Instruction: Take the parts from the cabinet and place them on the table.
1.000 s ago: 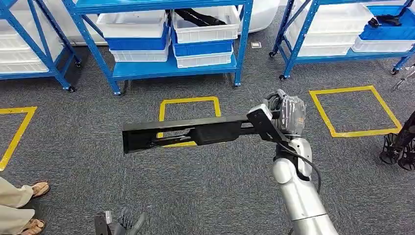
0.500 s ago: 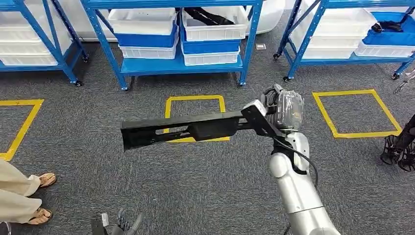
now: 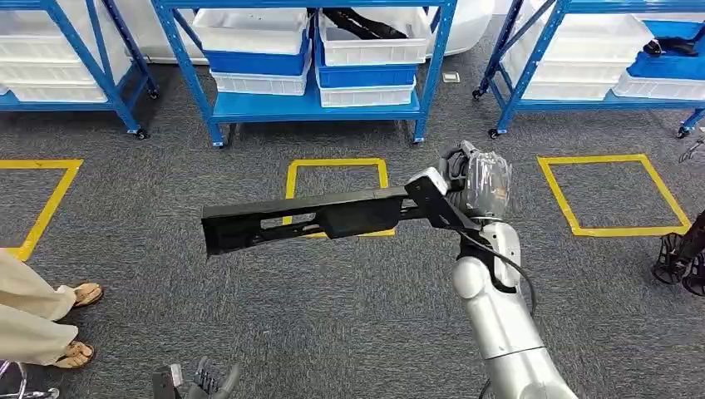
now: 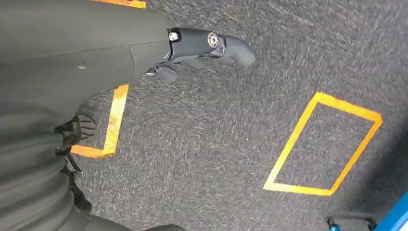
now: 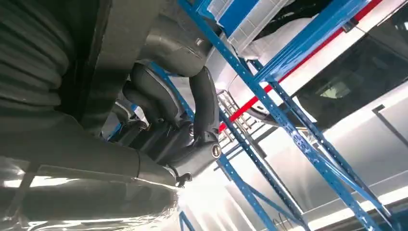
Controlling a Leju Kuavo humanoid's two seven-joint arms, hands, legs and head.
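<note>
A long black plastic part is carried level over the grey carpet, and my right hand grips its right end. In the right wrist view the dark fingers curl around the black part. My left hand hangs low at the bottom edge, fingers apart, holding nothing. The left wrist view shows the left hand over bare carpet. Another black part lies in a white bin on the blue cabinet rack.
Blue wheeled racks with white and blue bins line the far side. Yellow tape squares mark the carpet. A person's legs and sandalled feet stand at the left. A dark wheeled base sits at the right edge.
The whole picture has shifted: racks and yellow squares slid up and rightwards as the camera moved. My right hand keeps hold of the black part. The person's feet sit higher and farther right.
</note>
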